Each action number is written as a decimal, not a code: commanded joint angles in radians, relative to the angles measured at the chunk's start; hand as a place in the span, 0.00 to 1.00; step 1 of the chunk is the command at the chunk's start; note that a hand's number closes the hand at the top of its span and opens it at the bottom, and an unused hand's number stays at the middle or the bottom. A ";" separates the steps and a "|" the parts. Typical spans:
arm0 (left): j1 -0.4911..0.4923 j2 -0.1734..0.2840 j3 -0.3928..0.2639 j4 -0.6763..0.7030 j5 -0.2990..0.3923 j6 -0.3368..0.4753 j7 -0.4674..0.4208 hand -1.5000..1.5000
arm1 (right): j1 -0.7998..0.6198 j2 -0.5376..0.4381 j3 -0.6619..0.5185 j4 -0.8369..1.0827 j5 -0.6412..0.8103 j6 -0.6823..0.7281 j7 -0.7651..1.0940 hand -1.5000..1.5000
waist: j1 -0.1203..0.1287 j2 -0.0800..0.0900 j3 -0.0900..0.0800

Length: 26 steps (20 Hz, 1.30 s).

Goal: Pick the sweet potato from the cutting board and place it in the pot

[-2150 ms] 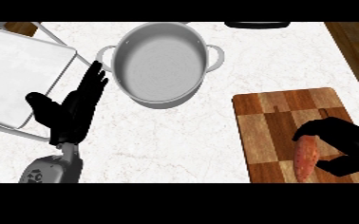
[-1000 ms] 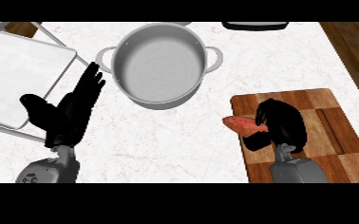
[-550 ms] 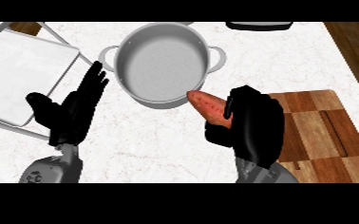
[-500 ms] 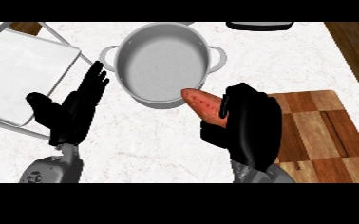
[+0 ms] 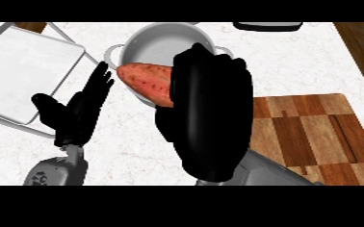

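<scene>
The right hand (image 5: 206,120) is filling the middle of the frame, its fingers wrapped around the sweet potato (image 5: 146,82) so that only the left end of the orange root is sticking out past the fingers, and that end is lying over the near rim and lower part of the pot (image 5: 165,43) in the upper centre. Carrying it lengthwise like this seems to be sensible, since the free end is already over the opening and the hand looks to need only a little more travel before letting go; whether the root is high enough above the rim I am not able to tell from this steep angle. The cutting board (image 5: 313,134) is sitting at the lower right with no food on the part that is showing, partly hidden behind the forearm. The left hand (image 5: 74,113) is resting at the lower left with its fingers straight and pointing up, holding nothing, apparently parked there to stay out of the way. At the upper left a white tray (image 5: 32,72) is lying on the counter (image 5: 298,62). Compared with the picture from 0.5 s ago, the right hand is looming much larger and higher in the frame, and the sweet potato is now overlapping more of the pot instead of just its lower right edge.
</scene>
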 commanded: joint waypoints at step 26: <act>-0.036 -0.006 -0.007 0.006 -0.010 -0.028 -0.010 0.50 | -0.344 0.014 -0.301 0.921 -0.474 -0.495 -0.036 0.00 | 0.043 0.020 0.001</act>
